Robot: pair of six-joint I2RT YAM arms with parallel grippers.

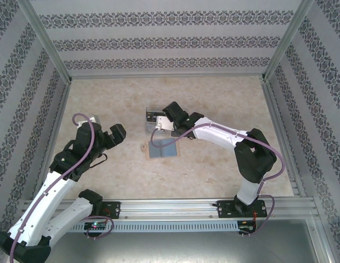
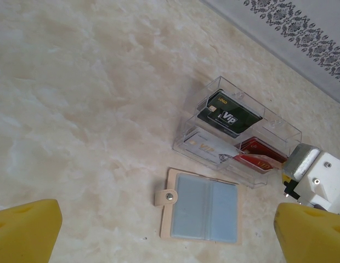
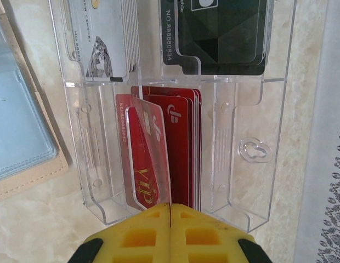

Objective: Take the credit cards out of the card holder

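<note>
The card holder is a clear divided box lying on the marble table, left of centre. It holds black credit cards, silver ones and red ones. My right gripper is at the open end of the red compartment, its yellow pads pressed together on the edge of one red card, which tilts out from the stack. In the top view the right gripper sits over the holder's near side. My left gripper hovers open far to the left, nothing between its fingers.
A tan snap wallet with blue-grey sleeves lies open just in front of the holder, and the wallet is low in the left wrist camera's view. Patterned walls enclose the table on three sides. A metal rail runs along the near edge.
</note>
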